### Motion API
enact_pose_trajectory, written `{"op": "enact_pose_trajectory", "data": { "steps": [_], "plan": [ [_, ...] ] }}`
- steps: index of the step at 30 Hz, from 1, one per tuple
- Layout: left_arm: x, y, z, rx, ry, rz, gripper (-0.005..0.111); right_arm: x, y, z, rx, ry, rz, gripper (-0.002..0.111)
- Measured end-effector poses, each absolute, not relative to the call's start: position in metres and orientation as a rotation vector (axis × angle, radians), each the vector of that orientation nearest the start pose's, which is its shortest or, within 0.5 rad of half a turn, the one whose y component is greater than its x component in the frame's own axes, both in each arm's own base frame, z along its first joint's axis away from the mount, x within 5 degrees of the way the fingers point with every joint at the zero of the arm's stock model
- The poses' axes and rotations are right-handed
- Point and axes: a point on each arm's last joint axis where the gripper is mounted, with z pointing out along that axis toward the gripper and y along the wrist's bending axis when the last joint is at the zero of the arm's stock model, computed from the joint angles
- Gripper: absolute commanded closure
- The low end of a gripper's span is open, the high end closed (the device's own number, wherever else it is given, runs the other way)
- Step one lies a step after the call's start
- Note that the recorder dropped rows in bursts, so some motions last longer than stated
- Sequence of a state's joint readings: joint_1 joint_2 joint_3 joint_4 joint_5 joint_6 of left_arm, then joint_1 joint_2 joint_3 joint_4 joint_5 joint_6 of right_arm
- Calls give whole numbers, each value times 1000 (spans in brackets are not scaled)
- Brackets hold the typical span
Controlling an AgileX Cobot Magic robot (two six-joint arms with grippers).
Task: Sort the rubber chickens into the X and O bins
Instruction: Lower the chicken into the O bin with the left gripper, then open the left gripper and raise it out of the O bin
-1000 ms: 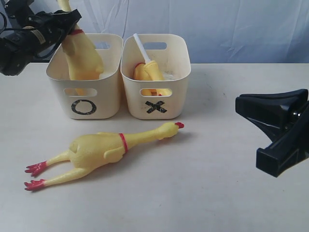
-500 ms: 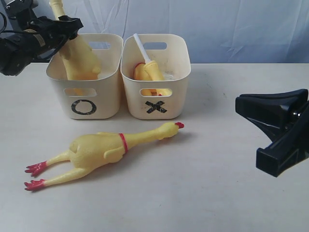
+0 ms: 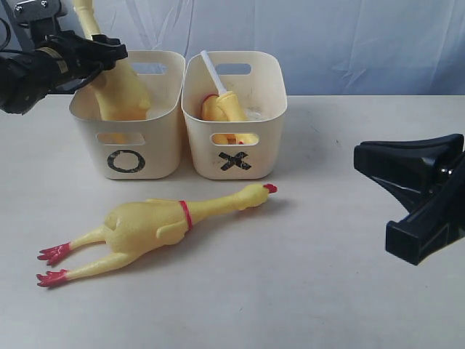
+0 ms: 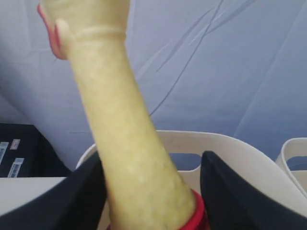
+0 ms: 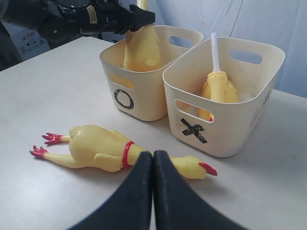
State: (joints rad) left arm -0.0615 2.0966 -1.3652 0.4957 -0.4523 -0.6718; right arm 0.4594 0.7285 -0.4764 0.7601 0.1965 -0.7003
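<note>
**One chicken going into the O tub, one waiting on the table**

The left gripper (image 3: 102, 57), far left, has its jaws open around the neck of a long rubber chicken (image 3: 123, 91), just above the red band. The body hangs inside the O bin (image 3: 163, 109) while the head and neck stick up over the rim. The right gripper (image 5: 152, 165) waits well off to the right, its jaws pressed together on nothing. In the X bin (image 3: 269, 123) sits the short chicken with the white stick (image 3: 229, 109), and another long chicken (image 3: 149, 229) lies flat on the table (image 3: 327, 291) just near of both tubs. My worry is the let-go: the neck is tall and floppy, so it could flop over the rim, or the rubber could cling to the pads and ride back up, jostling the light tub against its neighbour.
</note>
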Motion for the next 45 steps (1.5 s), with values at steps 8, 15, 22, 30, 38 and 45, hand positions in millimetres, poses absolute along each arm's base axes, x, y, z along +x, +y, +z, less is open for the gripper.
{"op": "enact_pose_trajectory", "data": {
  "steps": [8, 15, 22, 30, 38, 45],
  "plan": [
    [478, -42, 200, -13, 1905, -294, 52, 131, 78, 293, -478, 1843, 475, 108],
    [476, -37, 232, -16, 1904, -224, 52, 131, 78, 293, -478, 1843, 475, 108],
    [474, -34, 239, -120, 1932, -249, 52, 131, 78, 293, -477, 1843, 477, 108],
    [471, -34, 245, -135, 1931, -247, 52, 131, 78, 293, -477, 1843, 477, 108],
    [459, -29, 276, -157, 1913, -211, 58, 131, 78, 293, -477, 1843, 477, 108],
    [431, -34, 314, -41, 1972, -27, 106, 131, 78, 293, -473, 1844, 480, 108]
  ]
}}
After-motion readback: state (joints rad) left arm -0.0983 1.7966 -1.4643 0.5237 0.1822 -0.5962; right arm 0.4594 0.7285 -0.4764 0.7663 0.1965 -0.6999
